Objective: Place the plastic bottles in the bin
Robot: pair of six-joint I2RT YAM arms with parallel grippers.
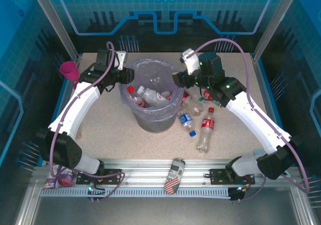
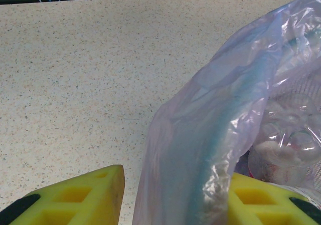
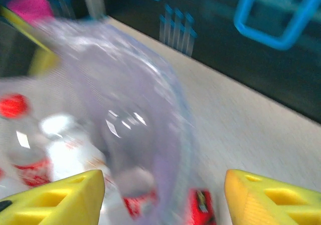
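The bin (image 1: 150,122) stands mid-table, its lavender bag (image 2: 210,135) holding several plastic bottles (image 1: 148,95). My left gripper (image 1: 128,77) is at the bin's left rim. Its yellow fingers (image 2: 95,195) are open around the rim and bag fold, with my left gripper (image 2: 175,185) straddling it. My right gripper (image 1: 176,79) hovers over the right rim. In the blurred right wrist view my right gripper (image 3: 164,185) is open, nothing touching its pads. A clear bottle (image 3: 125,155) lies below it inside the bag. More bottles (image 1: 206,130) lie right of the bin.
A pink goblet (image 1: 70,72) stands at the table's left edge. A patterned can (image 1: 174,176) lies on the front rail between the arm bases. A blue-labelled bottle (image 1: 186,121) and others crowd the table right of the bin, under my right arm.
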